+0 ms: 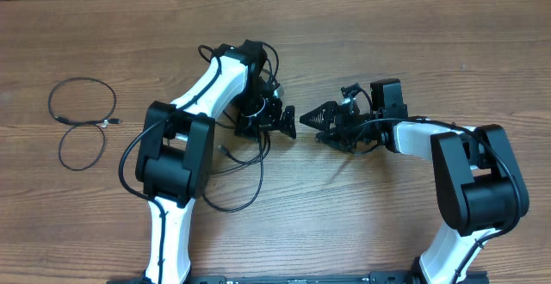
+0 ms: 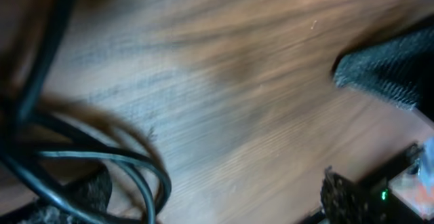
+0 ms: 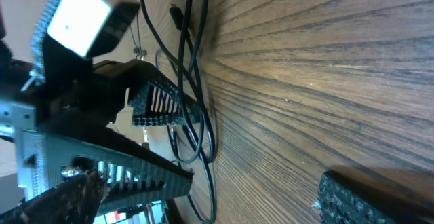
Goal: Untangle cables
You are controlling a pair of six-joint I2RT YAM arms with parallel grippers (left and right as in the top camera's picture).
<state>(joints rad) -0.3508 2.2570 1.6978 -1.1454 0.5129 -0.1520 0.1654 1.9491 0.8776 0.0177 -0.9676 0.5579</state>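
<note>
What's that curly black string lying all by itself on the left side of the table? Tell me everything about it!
It is a thin black cable, bendy like rubber-coated wire, lying flat on the left side of the wooden table. It curls into two round loops, one above the other in the overhead view, meeting in the middle a bit like a figure eight. A small silvery plug sticks out to the right where the loops meet. It looks loose, not pulled tight. Only the table touches it.
</note>
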